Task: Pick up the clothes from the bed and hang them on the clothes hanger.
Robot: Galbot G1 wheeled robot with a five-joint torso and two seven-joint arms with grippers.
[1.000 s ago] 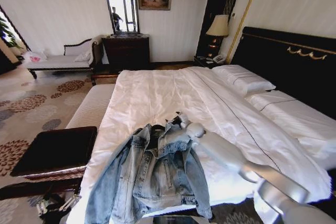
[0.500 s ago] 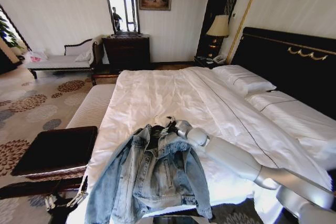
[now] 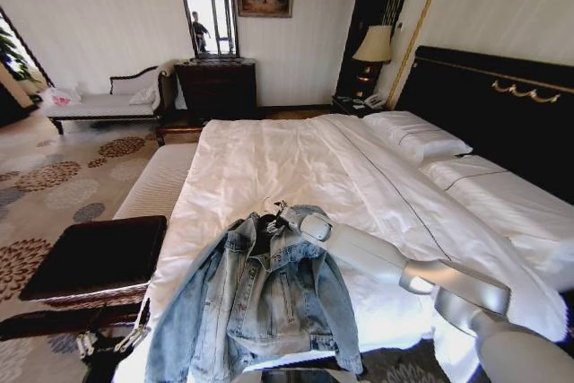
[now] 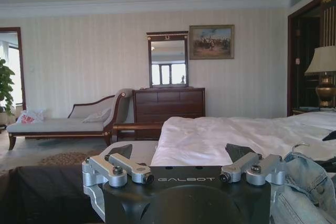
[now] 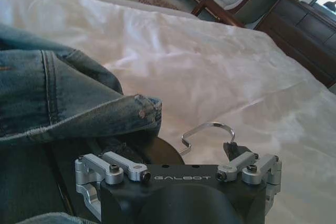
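A faded-blue denim jacket, the clothes [image 3: 256,298], lies spread at the foot of the bed [image 3: 269,159], collar toward the far wall. The clothes hanger sits inside the collar, its silver hook [image 3: 272,207] poking out onto the sheet. My right gripper [image 3: 292,218] hovers at the collar. In the right wrist view it [image 5: 178,149] is open, with the hook [image 5: 207,128] lying between its fingers and the denim collar [image 5: 79,108] beside it. My left gripper [image 4: 181,153] is open and low beside the bed's foot corner [image 3: 100,343], with a jacket sleeve [image 4: 310,182] close by.
A dark low table [image 3: 94,253] and a white cushioned bench [image 3: 161,181] stand along the bed's left side. Pillows [image 3: 421,136] and the black headboard [image 3: 502,105] are at the right. A dresser [image 3: 215,87], chaise [image 3: 103,105] and lamp [image 3: 375,45] line the far wall.
My right arm has swung left and lowered a little, bringing its gripper from beside the jacket's shoulder to the collar and hanger hook. The jacket has not moved.
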